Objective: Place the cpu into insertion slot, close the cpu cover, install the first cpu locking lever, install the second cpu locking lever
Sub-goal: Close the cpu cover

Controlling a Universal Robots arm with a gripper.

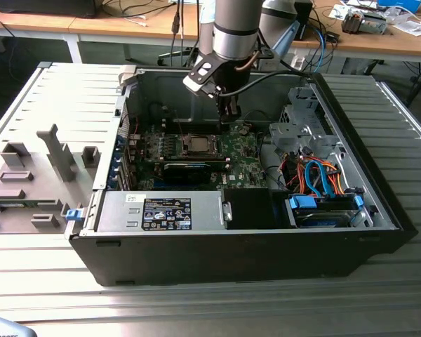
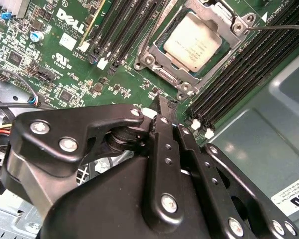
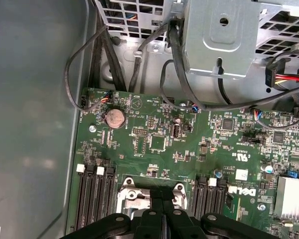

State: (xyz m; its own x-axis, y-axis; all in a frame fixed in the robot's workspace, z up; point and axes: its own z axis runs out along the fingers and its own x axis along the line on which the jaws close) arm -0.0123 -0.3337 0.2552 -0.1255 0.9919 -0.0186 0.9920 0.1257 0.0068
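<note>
Fingers (image 2: pixel 162 129) of the gripper (image 2: pixel 167 102) look pinched together on nothing, hanging just beside the cpu (image 2: pixel 193 40), which already sits near the middle of the motherboard (image 2: pixel 124 84) under its seemingly lowered cover (image 2: pixel 152 55), so I reckon the first lever (image 2: pixel 279 27) is still to be grasped, calling for a precise catch on that thin wire.

The silvery square cpu (image 2: pixel 192 41) lies flat in the insertion slot (image 2: pixel 156 54).
</note>
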